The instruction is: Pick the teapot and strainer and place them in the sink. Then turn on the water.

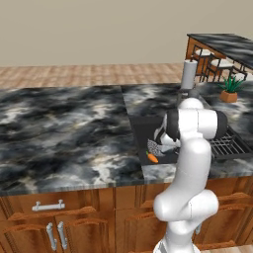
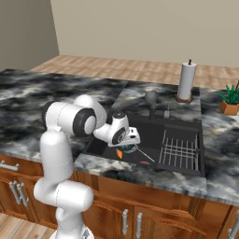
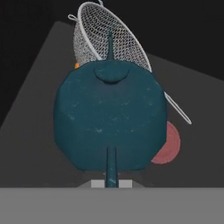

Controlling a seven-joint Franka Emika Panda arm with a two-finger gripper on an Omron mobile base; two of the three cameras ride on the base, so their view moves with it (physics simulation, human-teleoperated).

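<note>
The teapot [image 3: 110, 118] was gripped tight in the claw [image 2: 132, 145], hung just over the sink [image 2: 184, 125] floor. The strainer [image 3: 107, 41] was already parked in there right beyond it, handle slanting off sideways, so straight down was judged the way

A dull teal-blue squat teapot [image 3: 110, 116] with faint pale flecks sits right before the pincer; beyond it a silver wire-mesh strainer [image 3: 109, 41], beside it a flat pinkish-red disc [image 3: 168, 144], all on the black sink basin [image 3: 39, 87].
</note>
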